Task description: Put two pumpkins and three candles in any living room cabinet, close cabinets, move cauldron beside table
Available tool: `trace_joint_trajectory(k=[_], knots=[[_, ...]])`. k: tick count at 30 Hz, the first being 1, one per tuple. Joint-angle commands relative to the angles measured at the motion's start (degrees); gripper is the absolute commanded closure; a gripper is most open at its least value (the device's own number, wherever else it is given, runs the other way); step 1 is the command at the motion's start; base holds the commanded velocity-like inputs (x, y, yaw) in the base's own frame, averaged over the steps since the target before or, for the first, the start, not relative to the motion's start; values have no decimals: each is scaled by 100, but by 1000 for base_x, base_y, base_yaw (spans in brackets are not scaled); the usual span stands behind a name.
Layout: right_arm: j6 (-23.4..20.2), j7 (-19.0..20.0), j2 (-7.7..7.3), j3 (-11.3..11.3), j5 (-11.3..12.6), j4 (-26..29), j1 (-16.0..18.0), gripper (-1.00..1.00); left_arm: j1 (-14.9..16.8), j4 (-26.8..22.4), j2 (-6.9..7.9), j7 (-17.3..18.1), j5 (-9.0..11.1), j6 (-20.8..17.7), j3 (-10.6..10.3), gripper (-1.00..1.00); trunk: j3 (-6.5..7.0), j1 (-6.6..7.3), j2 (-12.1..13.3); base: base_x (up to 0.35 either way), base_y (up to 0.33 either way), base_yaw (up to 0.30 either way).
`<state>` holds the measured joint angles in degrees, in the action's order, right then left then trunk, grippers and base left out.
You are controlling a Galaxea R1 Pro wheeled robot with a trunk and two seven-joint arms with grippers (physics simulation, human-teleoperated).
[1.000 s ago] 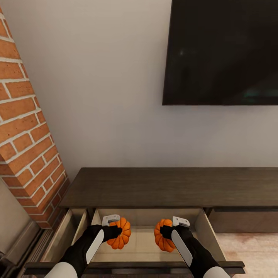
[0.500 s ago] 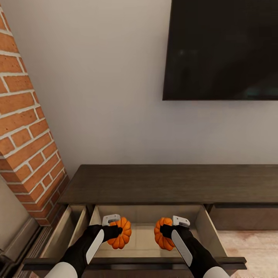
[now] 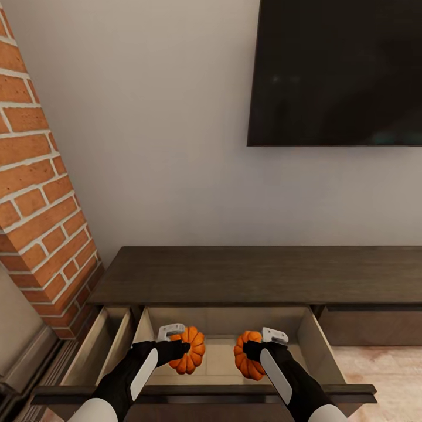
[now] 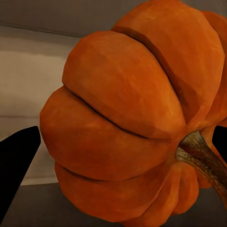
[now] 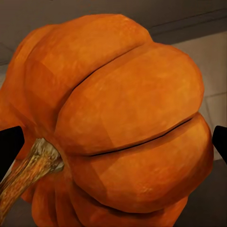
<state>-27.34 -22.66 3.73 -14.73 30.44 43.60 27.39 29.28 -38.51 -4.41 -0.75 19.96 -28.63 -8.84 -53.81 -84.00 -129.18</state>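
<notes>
Two orange ribbed pumpkins hang over the open middle drawer [image 3: 220, 321] of the dark brown cabinet [image 3: 252, 275]. My left gripper [image 3: 179, 347] is shut on the left pumpkin [image 3: 190, 350], and the right gripper [image 3: 252, 350] is shut on the right pumpkin [image 3: 246, 356]. Seen from the left wrist, the pumpkin [image 4: 123, 127] sits between the black fingertips [image 4: 19, 161] with its stem pointing sideways. The right wrist view has its pumpkin [image 5: 127, 118] held the same way between the fingertips [image 5: 9, 142]. The candles and the cauldron are out of view.
A second drawer [image 3: 97, 351] stands open to the left of the middle one. A brick column [image 3: 35, 193] rises at the left, and a dark TV [image 3: 340, 70] hangs on the wall above the cabinet. Pale floor [image 3: 381, 366] lies at the right.
The whole picture has shifted upward, so the camera has moved. Both pumpkins stay gripped over the drawer; the left one has edged slightly to the right.
</notes>
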Motion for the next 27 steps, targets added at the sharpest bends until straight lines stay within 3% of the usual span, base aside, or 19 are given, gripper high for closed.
trace_joint_trajectory(k=[1, 24, 27], knots=[[-8, -63, -4, -21, 62, 9, 4, 100, 0, -8, 1, -7, 21, -27, -6, 100, -5, 1, -2, 0, 0, 0], [-8, -64, -4, -21, 61, 9, 4, 100, 3, -8, 10, -21, 18, -28, -5, 100, -5, 1, -2, 64, 0, 0], [-8, -63, -4, -16, 63, 9, 4, 100, 4, -8, 8, -22, 27, -28, -4, 100, -59, -65, -123, 3, 0, 0]])
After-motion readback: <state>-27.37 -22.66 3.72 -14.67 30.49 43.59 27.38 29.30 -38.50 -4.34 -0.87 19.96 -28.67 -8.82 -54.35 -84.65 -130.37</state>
